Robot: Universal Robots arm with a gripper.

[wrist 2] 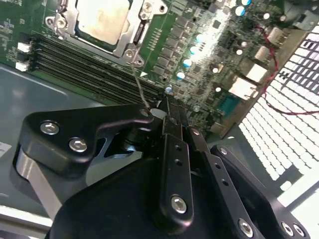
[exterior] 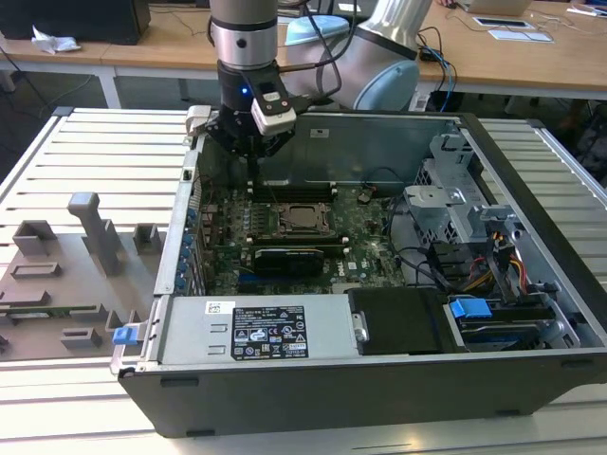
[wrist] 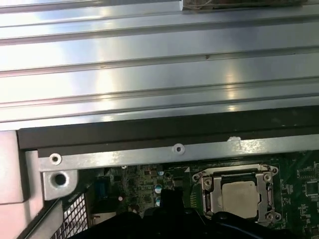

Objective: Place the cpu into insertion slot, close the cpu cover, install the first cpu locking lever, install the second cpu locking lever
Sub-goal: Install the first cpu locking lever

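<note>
The cpu (exterior: pixel 302 218) (wrist 2: pixel 102 20) (wrist: pixel 239 196) lies flat in its socket on the green motherboard, silver top up. The cpu cover (wrist 2: pixel 130 31) (wrist: pixel 212 196) is down, framing the chip. From one socket corner a thin wire locking lever (wrist 2: pixel 140 84) stands raised and slants over the memory slots, its free end meeting my fingertips. My gripper (exterior: pixel 252 175) (wrist 2: pixel 163 102) hangs inside the case just behind the socket's left side in the exterior view. Its fingers are pressed together at the lever's end.
Memory slots (wrist 2: pixel 89 64) run beside the socket. A long black card (exterior: pixel 285 258) lies in front of it and the power supply (exterior: pixel 256 332) fills the case front. Drive cage and cables (exterior: pixel 455 218) crowd the exterior view's right. Grey fixtures (exterior: pixel 85 237) stand on the slatted table outside the case.
</note>
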